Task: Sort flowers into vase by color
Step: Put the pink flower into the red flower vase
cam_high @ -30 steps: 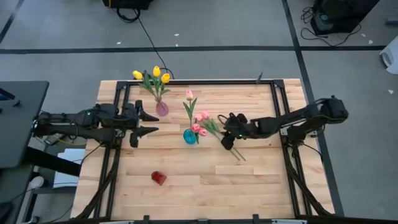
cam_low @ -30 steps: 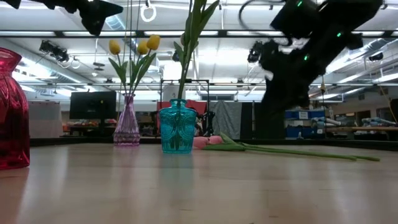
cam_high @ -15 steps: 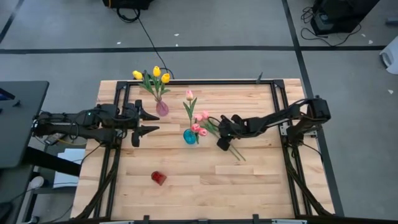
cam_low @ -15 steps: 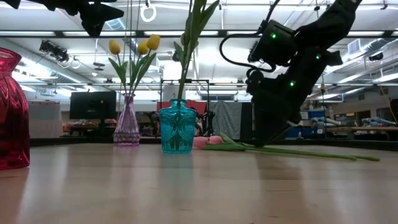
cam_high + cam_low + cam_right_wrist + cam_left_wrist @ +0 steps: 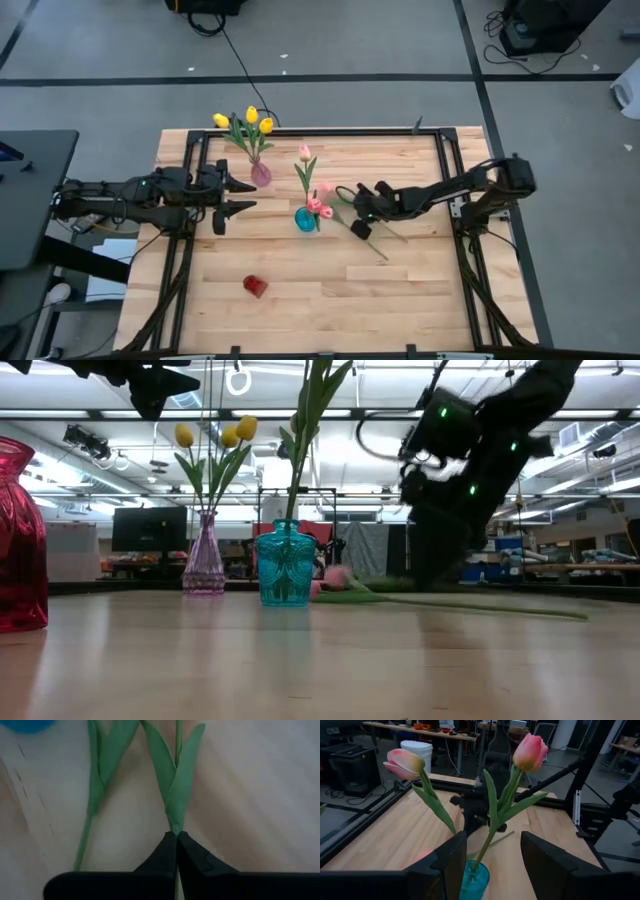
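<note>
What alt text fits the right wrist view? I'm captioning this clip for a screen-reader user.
The right gripper is shut on a green tulip stem lying on the wooden table, pinching it just below its pair of narrow leaves. A second stem lies alongside, and a blue vase edge shows at one corner.

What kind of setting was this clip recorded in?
Probably a robotics lab or workshop: a wooden table in a black metal frame on a grey taped floor, with ceiling strip lights, monitors and cluttered benches behind.
</note>
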